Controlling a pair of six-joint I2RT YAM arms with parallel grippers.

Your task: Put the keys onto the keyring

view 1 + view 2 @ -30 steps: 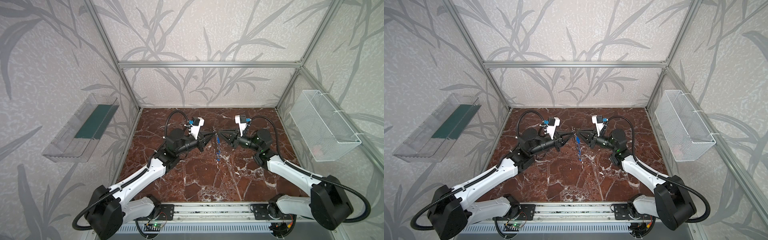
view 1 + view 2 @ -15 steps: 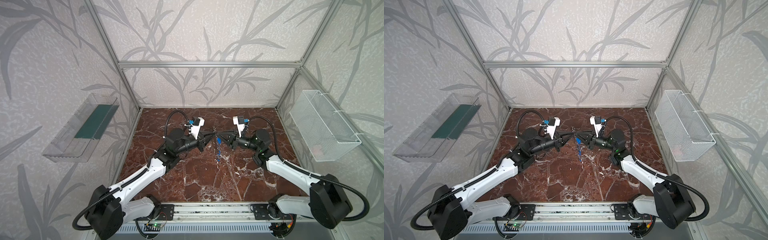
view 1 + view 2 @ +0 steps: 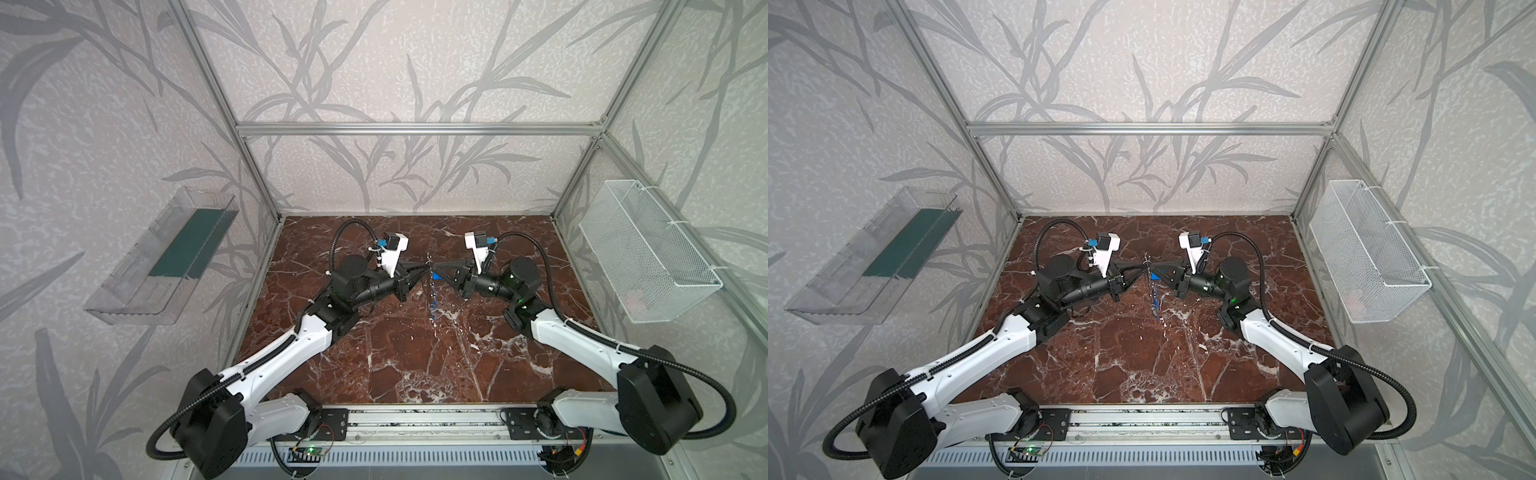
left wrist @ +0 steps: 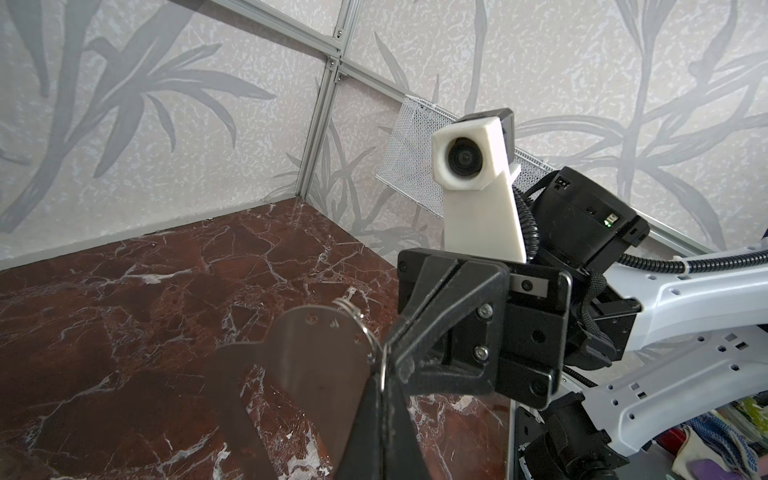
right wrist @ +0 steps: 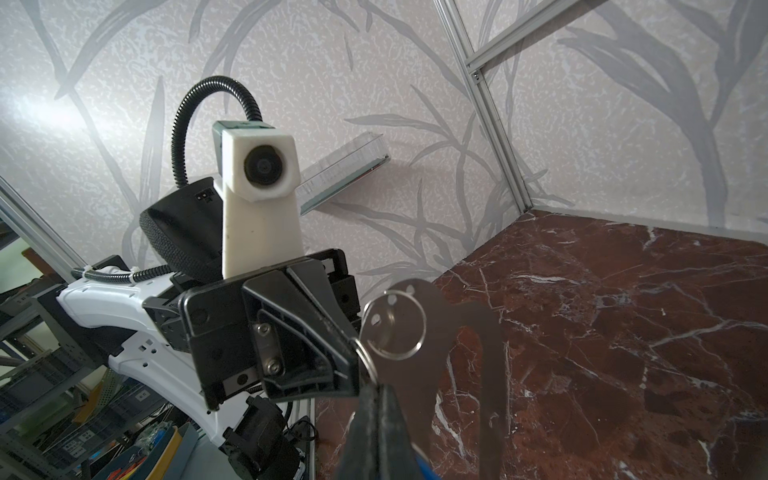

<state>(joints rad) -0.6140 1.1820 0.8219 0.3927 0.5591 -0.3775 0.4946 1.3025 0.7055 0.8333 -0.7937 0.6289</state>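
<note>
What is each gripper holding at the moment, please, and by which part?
Left gripper pinches the keyring at its holed edge. Right gripper pinches a key's ring right beside that edge.

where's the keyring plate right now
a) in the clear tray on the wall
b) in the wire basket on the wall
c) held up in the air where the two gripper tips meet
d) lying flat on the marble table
c: in the left wrist view the keyring stands well above the table, where the left gripper and right gripper meet tip to tip; in a top view the keys dangle below it.
</note>
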